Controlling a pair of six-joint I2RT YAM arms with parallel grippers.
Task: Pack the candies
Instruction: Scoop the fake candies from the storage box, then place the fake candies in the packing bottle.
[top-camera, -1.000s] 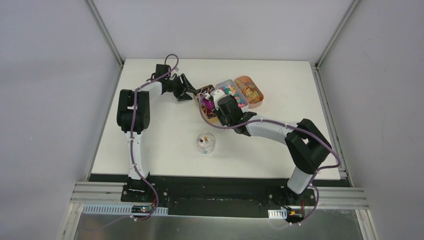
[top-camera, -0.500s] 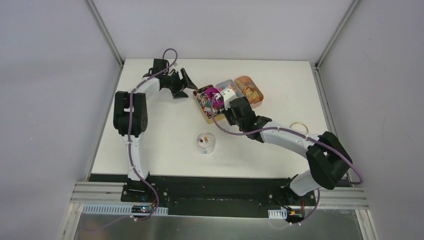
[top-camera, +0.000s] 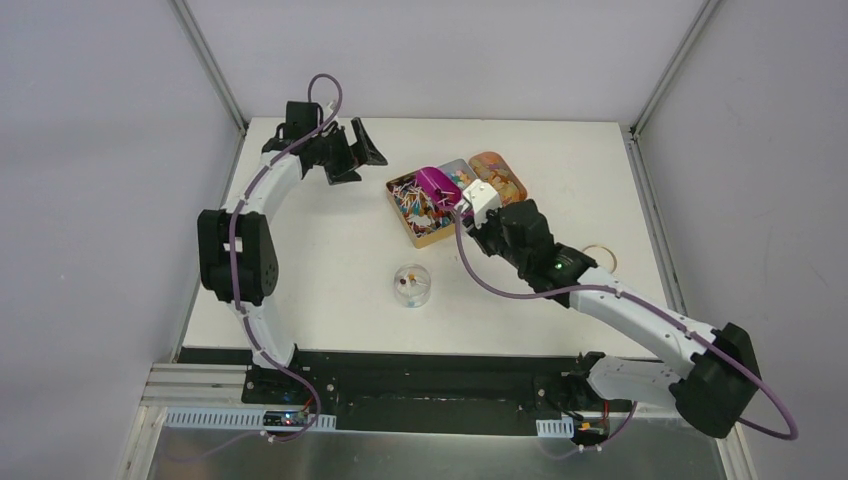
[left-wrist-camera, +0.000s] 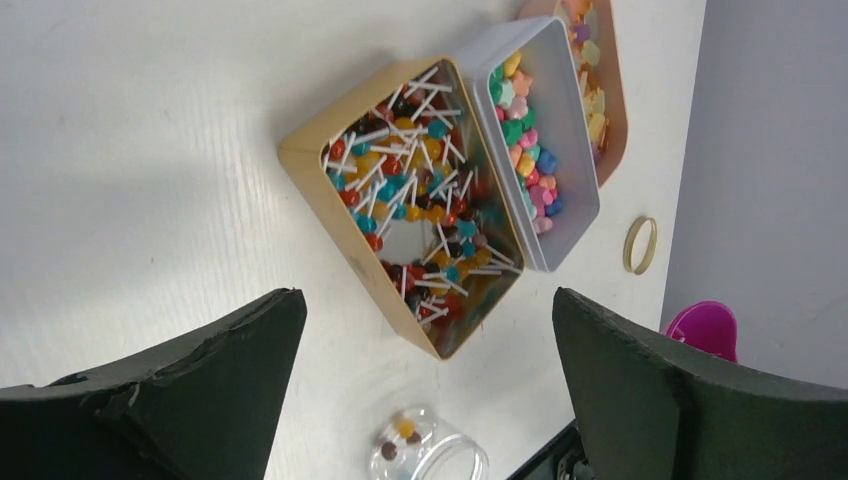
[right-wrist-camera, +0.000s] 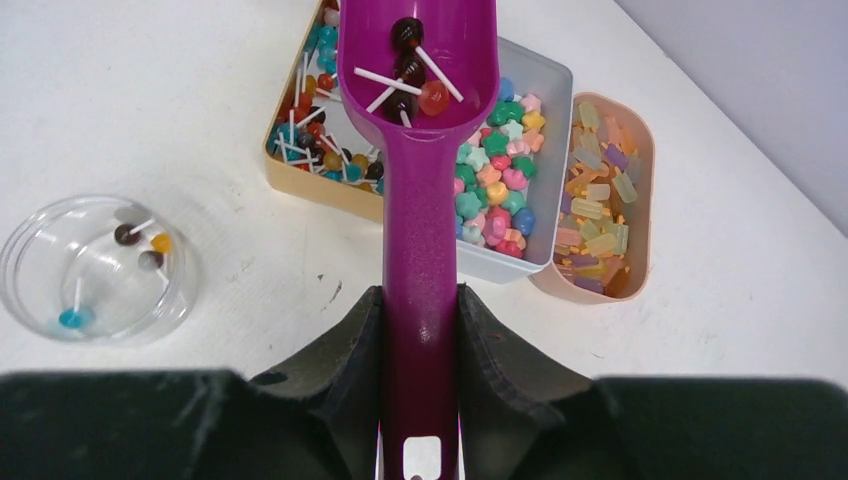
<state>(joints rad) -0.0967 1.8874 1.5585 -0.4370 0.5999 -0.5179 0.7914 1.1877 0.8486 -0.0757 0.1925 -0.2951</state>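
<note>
Lollipop candies (right-wrist-camera: 310, 140) fill a gold tin (top-camera: 408, 222); the tin also shows in the left wrist view (left-wrist-camera: 340, 215). Star-shaped candies (right-wrist-camera: 497, 185) fill a grey tin (left-wrist-camera: 575, 150). My right gripper (right-wrist-camera: 420, 300) is shut on the handle of a magenta scoop (right-wrist-camera: 420, 210), held above the tins. The scoop bowl (top-camera: 437, 183) carries a few lollipops (right-wrist-camera: 410, 70). A clear round container (top-camera: 411, 284) holds a few candies (right-wrist-camera: 140, 245) in front of the tins. My left gripper (top-camera: 355, 150) is open and empty, raised at the far left of the table.
A peach oval tin (right-wrist-camera: 640, 170) of pale candies stands right of the grey tin. A yellow rubber ring (top-camera: 598, 256) lies on the table right of my right arm. The table's back edge lies just behind the tins.
My right arm has drawn back to the right and lifted the scoop out of the gold tin with lollipops in it. My left gripper has risen, away from the tin.
</note>
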